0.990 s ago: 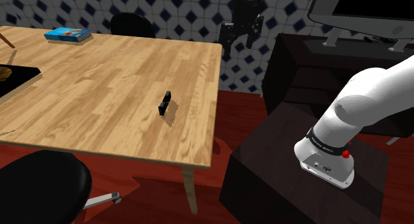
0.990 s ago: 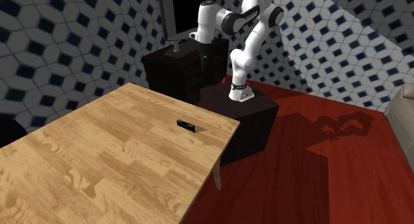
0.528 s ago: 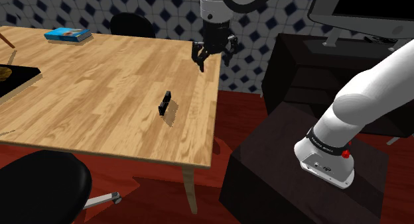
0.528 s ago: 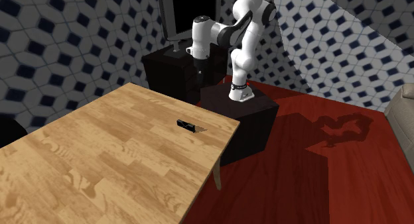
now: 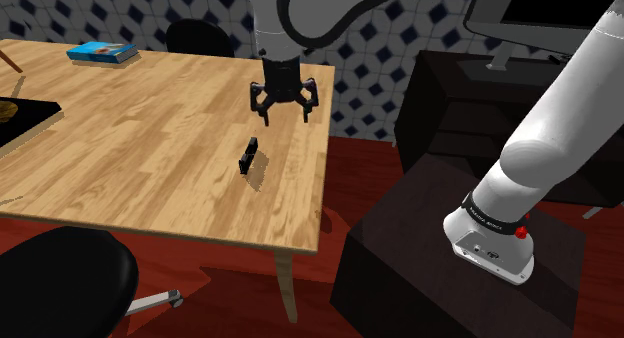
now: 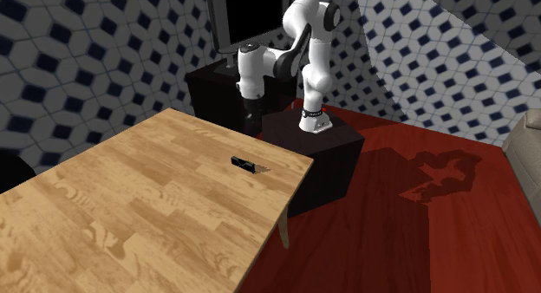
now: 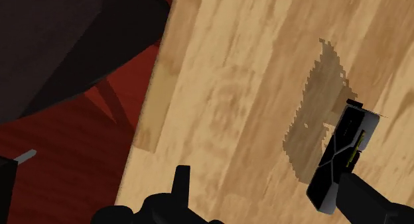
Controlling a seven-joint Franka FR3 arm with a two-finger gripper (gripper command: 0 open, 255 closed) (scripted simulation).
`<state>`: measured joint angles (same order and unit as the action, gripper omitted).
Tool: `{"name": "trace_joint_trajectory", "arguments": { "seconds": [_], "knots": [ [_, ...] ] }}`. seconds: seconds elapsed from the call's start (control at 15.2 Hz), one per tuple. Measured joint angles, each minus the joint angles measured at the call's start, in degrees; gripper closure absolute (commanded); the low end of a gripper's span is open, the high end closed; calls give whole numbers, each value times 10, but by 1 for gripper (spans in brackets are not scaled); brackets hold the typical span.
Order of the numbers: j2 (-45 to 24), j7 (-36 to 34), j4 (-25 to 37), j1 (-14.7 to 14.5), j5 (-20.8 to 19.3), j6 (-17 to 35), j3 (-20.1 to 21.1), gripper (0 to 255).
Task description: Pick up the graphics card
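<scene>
The graphics card (image 5: 248, 154) is a small black slab standing on its edge on the wooden table (image 5: 150, 136), near the table's right side in the shoulder view. It casts a shadow beside it. My gripper (image 5: 283, 110) hangs open above the table, a little beyond the card and toward the table's far right corner, touching nothing. In the wrist view the card (image 7: 338, 163) lies just ahead of one finger, outside the gap of the gripper (image 7: 272, 193). In the second exterior view the card (image 6: 242, 163) sits near the table's far edge, below the gripper (image 6: 251, 122).
A blue book (image 5: 102, 52) lies at the table's far left and a dark tray (image 5: 25, 116) at its left edge. Black chairs stand behind (image 5: 198, 34) and in front (image 5: 60, 281). A dark cabinet (image 5: 470, 96) with a monitor (image 5: 545, 16) flanks the stand (image 5: 440, 256).
The arm has swung down and toward the shoulder view's left, from beside the cabinet to over the table near the card. The fingers stay open. The card has not moved.
</scene>
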<state>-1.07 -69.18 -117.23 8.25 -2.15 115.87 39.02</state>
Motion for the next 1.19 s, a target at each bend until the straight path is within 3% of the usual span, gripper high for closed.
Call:
{"name": "trace_joint_trajectory", "arguments": {
  "seconds": [0.33,0.59,1.12,1.19],
  "knots": [
    [-144,-136,95,-35,-76,15,-8,0],
    [-240,-215,181,-76,-112,11,-33,0],
    [-286,-241,184,-93,-135,50,-50,0],
    [-288,-242,183,-94,-136,52,-51,255]
  ]
}}
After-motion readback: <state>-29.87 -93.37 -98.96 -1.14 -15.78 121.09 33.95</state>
